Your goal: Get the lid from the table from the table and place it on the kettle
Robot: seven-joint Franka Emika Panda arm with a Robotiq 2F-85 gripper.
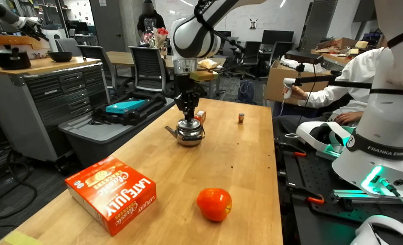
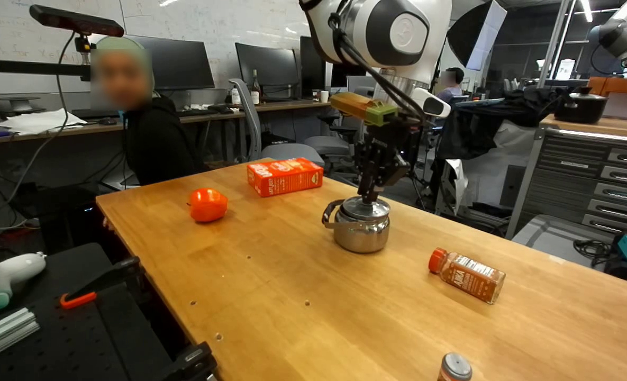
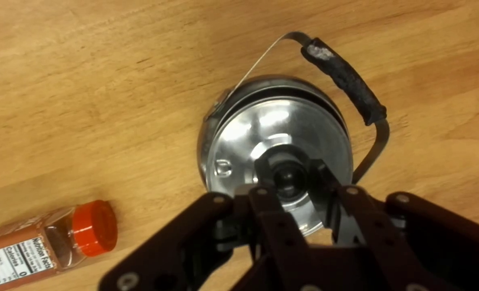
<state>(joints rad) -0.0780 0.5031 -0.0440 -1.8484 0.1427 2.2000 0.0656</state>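
Note:
The kettle is a small shiny steel pot standing upright on the light wooden table; it also shows in an exterior view and the wrist view. The silvery lid lies over the kettle's mouth. In the wrist view a dark crescent gap shows along its upper edge; whether it is fully seated I cannot tell. It also shows in an exterior view. My gripper points down with its fingers closed around the lid's dark knob; it shows in both exterior views.
The kettle's handle hangs out to one side. A spice bottle with a red cap lies near the kettle. A cracker box, a red-orange fruit and a tiny bottle are also on the table.

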